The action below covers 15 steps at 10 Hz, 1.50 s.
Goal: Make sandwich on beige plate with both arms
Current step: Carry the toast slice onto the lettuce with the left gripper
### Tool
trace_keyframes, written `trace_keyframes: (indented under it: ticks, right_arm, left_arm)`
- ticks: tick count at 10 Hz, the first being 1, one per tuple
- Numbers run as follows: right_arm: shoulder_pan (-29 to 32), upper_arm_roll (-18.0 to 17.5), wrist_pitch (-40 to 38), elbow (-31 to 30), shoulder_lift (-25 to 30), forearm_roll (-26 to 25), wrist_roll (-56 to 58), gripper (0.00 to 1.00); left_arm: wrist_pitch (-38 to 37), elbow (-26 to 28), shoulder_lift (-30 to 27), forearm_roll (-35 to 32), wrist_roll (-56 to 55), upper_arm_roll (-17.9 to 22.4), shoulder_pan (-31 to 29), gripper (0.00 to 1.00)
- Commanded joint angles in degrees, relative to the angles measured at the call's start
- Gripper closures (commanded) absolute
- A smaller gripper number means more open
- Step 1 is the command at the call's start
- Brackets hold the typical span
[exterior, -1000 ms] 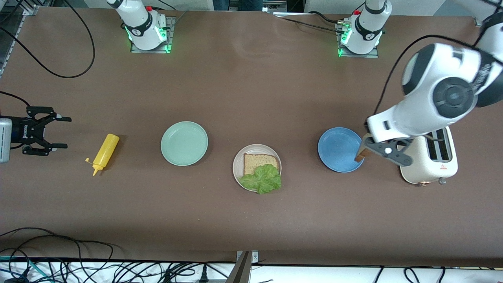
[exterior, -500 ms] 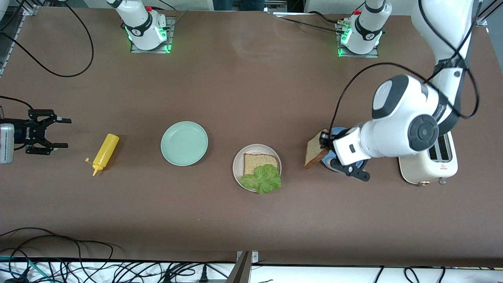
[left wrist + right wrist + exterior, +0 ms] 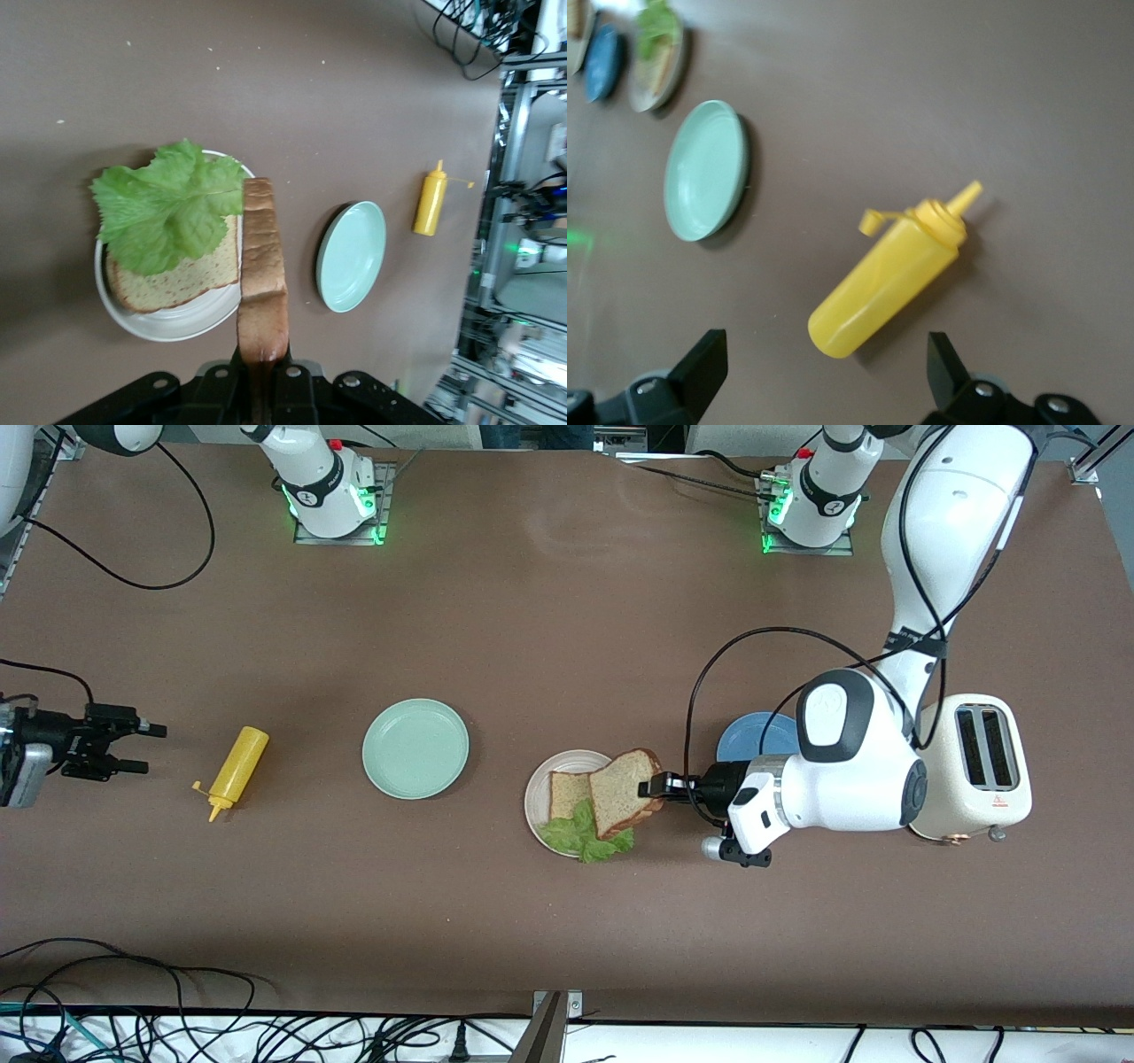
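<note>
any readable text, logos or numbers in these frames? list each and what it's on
Nothing reads cleanly.
Toaster: a small red mark with tiny print below it on the side facing the front camera; too small to read.
Arm bases: a small round dark mark on each; not legible.
Mustard bottle, beige plate, mint green plate, blue plate: no text or label visible.

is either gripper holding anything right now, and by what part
The left gripper holds the second bread slice by one crust edge, over the beige plate. The right gripper is open and holds nothing, moving down near the yellow bottle.
</note>
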<state>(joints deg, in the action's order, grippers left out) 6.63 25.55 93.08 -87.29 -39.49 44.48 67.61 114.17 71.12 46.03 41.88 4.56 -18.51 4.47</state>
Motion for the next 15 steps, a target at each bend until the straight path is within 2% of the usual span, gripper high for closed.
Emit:
trace_keyframes:
  ticks: [1, 2, 5, 8, 10, 14, 15]
  right_arm:
    - [-2.9, 0.3, 6.1, -4.4, 1.7, -4.6, -13.9, 0.01]
    - [-4.6, 0.3, 8.4, -5.1, 1.8, -6.6, -18.7, 0.01]
    - [-10.2, 0.8, 15.4, -5.4, 1.5, -16.5, -35.7, 0.01]
    - [-13.2, 0.9, 15.5, -5.5, 1.3, -18.4, -45.0, 0.01]
    - [-15.5, 0.9, 16.2, -5.6, 1.4, -22.6, -51.8, 0.01]
    - [-17.4, 1.0, 24.2, -10.8, 1.8, -22.6, -52.5, 0.00]
    - [-17.7, 1.0, 24.3, -10.8, 1.8, -22.7, -52.9, 0.00]
  left_arm:
    - [-0.5, -3.7, 6.2, 9.7, 12.3, 0.1, -2.3, 1.00]
    - [-0.5, -3.5, 7.7, 14.0, 17.4, 0.3, -2.5, 1.00]
    - [-0.5, -3.5, 11.1, 14.9, 22.3, 0.4, -2.4, 1.00]
    - [-0.6, -2.2, 12.8, 19.3, 24.4, 0.3, -1.1, 1.00]
    - [-0.9, -1.4, 12.9, 20.5, 24.4, 0.3, -1.2, 1.00]
    - [-0.4, -1.4, 14.8, 21.9, 24.9, 0.5, 1.7, 1.00]
    - [-0.4, -1.4, 14.7, 21.8, 25.1, 0.8, 1.4, 0.74]
